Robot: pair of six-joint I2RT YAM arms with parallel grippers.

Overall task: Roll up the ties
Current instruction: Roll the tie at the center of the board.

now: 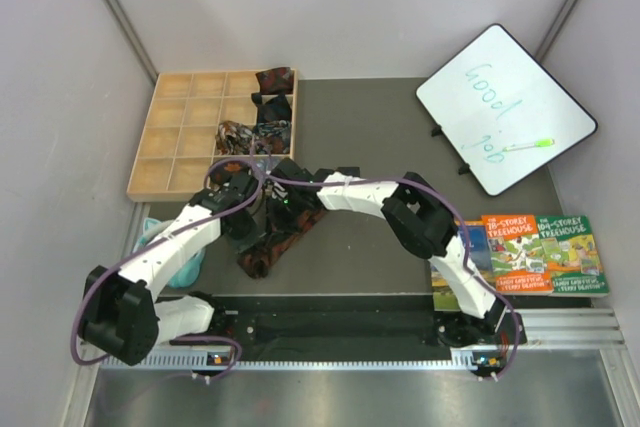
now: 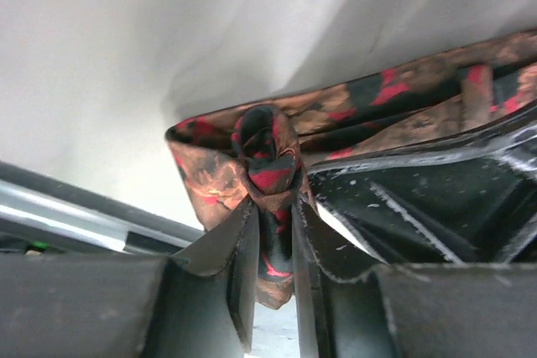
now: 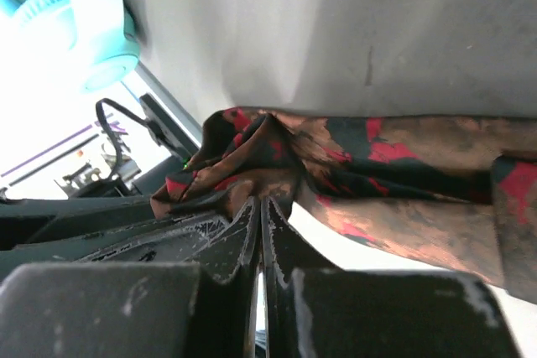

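Fingers [image 2: 237, 270] of the left gripper [image 2: 277, 211] are pinched part-way in on a small twisted core of the long tie [image 2: 377, 98]. I read this as the start of the roll, with that end as the hub the rest winds round. The right gripper [image 3: 260, 207] has its fingers pressed flat together with cloth bunched at the very tips. It looks to be nipping a thin fold, steadying the strip just beside the left one. From overhead, both grippers meet over the tie a little left of the middle of the tabletop [image 1: 380, 127], and the loose tail trails away from the near edge.

Room is tight on the left. The teal headphones [image 1: 185, 265] sit near the left edge just beside my left forearm. The wooden tray [image 1: 148, 169] fills the far left corner, with rolled ties [image 1: 275, 79] in its right-hand column, close beyond the grippers. Rightward the surface is open as far as the books [image 1: 530, 252] at the near right corner and the whiteboard [image 1: 505, 107] at the far right. I'd judge any swing safest to the right, and the finished roll would have only a short carry to the tray.
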